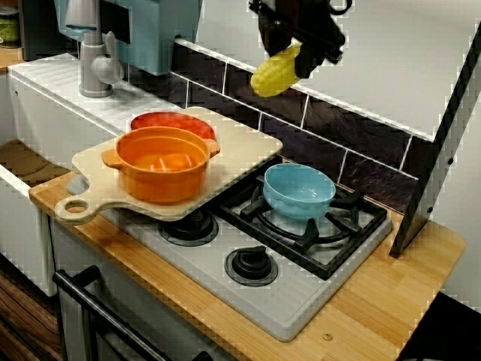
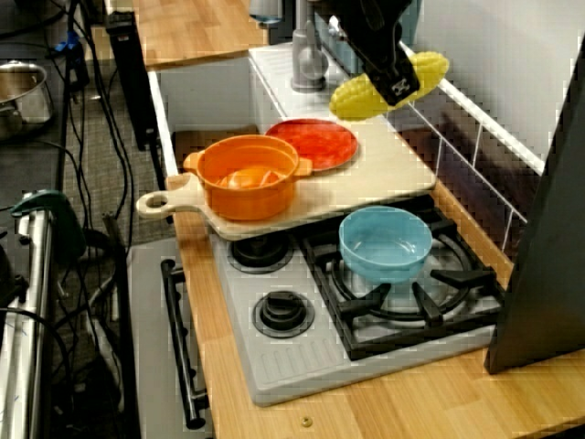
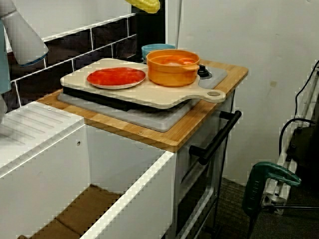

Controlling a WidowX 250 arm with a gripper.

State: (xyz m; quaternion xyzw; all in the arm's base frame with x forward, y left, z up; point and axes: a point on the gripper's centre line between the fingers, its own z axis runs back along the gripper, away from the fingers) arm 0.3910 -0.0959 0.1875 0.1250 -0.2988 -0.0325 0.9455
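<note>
In the front view my black gripper [image 1: 298,59] hangs high over the back of the stove, shut on a yellow corn cob [image 1: 272,74]. The high side view shows the gripper [image 2: 399,84] across the middle of the corn [image 2: 359,98], above the far edge of a wooden cutting board [image 2: 384,178]. From the sink side only the corn's tip [image 3: 145,5] shows at the top edge. On the board [image 1: 240,147] sit an orange pot [image 1: 161,162] and a red plate [image 1: 173,120]. A blue bowl [image 1: 298,189] rests on the back right burner, below and in front of the corn.
The board overhangs the grey stove top [image 1: 301,278] and covers its left burners. A grey faucet [image 1: 94,64] and a sink [image 3: 75,209] lie to the left. A dark slanted panel [image 1: 436,150] stands at the right. Dark tiles run behind the stove. An oven handle [image 3: 214,139] projects in front.
</note>
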